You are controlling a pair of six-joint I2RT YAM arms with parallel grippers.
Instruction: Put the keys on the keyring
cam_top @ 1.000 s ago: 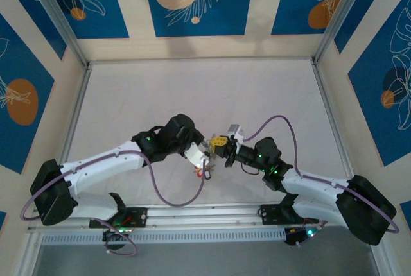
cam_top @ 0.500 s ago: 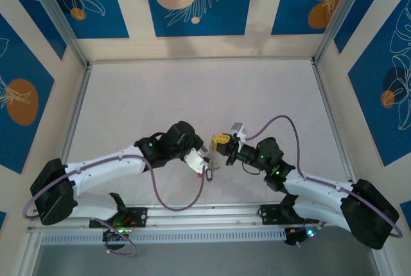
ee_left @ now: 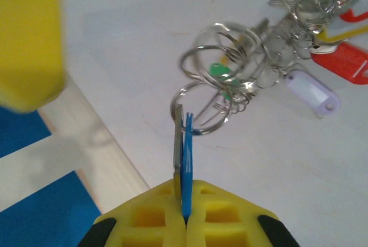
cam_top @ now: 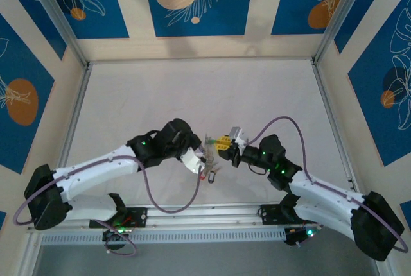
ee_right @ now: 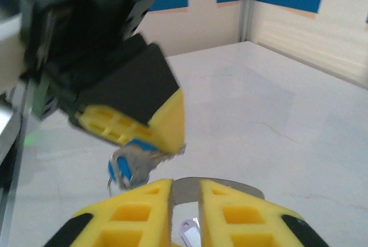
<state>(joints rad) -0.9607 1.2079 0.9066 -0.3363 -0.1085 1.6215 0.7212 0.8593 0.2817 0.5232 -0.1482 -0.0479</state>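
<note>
**As the right jaws slacken, the left holds a key**

While the wrists' meeting point over the table (cam_top: 192, 96) has barely shifted in the last second, both arms have resettled in the top view: the left shoulder has swung outward and the right forearm lies steeper. The right gripper (ee_right: 185, 192) now shows its jaws narrowly apart with a grey metal strip in the gap; this is apparently part of the keyring (ee_right: 236, 188), whose thin arc curves off just beyond the fingertips; whether the strip is pinched or only lying there I cannot tell. The left gripper (ee_left: 184, 192) has its jaws clamped tight on the blue-tagged key (ee_left: 186, 155), tag and blade side by side. The left carries only this key, not the bunch, and no fresh threading is evident.

The held key stands edge-on; its long axis lies across the left fingertips, ring end to one side and blade tip to the other. There it joins a small split ring (ee_left: 198, 109); behind it and separate, the bunch of keys (ee_left: 270, 57), with green, yellow, red and white tags, trails up and to the right in the left wrist view, between the two grippers.
</note>
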